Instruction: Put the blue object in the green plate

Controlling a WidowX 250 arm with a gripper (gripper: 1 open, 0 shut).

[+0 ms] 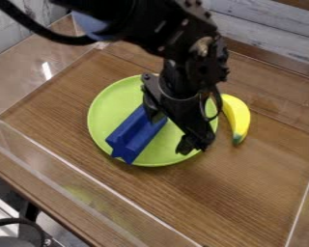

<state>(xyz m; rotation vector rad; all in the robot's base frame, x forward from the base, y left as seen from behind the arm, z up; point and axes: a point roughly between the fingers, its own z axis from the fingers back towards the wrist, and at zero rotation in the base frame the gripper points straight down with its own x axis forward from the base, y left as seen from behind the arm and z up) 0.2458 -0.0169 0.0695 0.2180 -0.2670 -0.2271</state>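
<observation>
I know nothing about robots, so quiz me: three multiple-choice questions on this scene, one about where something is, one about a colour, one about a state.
1. Where does the blue block lie?
A. on the green plate
B. on the bare wood
C. on the banana

2. What colour is the banana?
A. red
B. yellow
C. white

3. How is the end effector?
A. shut on the block
B. shut on the banana
C. open

Answers: 1 A, the block rests inside the plate's rim. 2 B, it is yellow, beside the plate. 3 C, its fingers stand apart with nothing between them.
</observation>
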